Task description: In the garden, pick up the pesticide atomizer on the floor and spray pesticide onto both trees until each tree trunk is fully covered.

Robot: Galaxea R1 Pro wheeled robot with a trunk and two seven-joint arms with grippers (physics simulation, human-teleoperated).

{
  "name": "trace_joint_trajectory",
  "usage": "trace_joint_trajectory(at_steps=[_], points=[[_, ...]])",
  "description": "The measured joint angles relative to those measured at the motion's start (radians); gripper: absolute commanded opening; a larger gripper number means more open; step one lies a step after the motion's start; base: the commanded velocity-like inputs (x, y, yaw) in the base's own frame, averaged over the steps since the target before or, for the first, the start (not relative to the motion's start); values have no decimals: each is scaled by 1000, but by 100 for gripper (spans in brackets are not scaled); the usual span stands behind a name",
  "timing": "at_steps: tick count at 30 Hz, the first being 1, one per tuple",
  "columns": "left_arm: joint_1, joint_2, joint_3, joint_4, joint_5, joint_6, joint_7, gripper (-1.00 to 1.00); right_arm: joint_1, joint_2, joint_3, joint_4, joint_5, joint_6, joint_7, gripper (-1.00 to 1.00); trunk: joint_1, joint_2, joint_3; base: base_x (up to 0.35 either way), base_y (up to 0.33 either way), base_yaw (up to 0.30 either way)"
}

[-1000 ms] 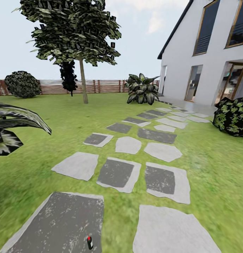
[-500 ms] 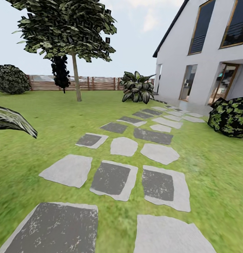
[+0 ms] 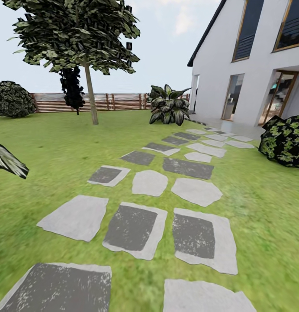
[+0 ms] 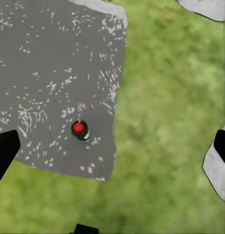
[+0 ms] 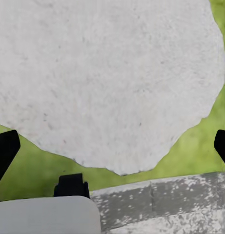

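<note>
The left gripper [image 4: 112,146] hangs wide open and empty, its dark fingertips [image 4: 5,151] at the frame's edges. Between them, well below, the pesticide atomizer [image 4: 80,129] stands upright on a dark stepping stone [image 4: 49,63] near its grass edge, red cap up. It looks small, light, rigid and smooth-sided; gripping across the cylindrical body seems best. The right gripper [image 5: 112,146] is likewise spread and holds nothing.
</note>
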Motion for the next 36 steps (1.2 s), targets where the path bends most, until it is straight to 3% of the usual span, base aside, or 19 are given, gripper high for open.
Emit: trace_joint_trajectory(at_steps=[9,27,36], points=[[0,0,2,0,0,0,0,100,0,1,0,0,0,0,0,100,0,0,0,149,-88,0],[0,0,2,0,0,0,0,100,0,2,0,1,0,0,1,100,0,0,0,195,109,0],[0,0,2,0,-1,0,0,100,0,2,0,0,0,0,1,100,1,0,0,-183,49,0]])
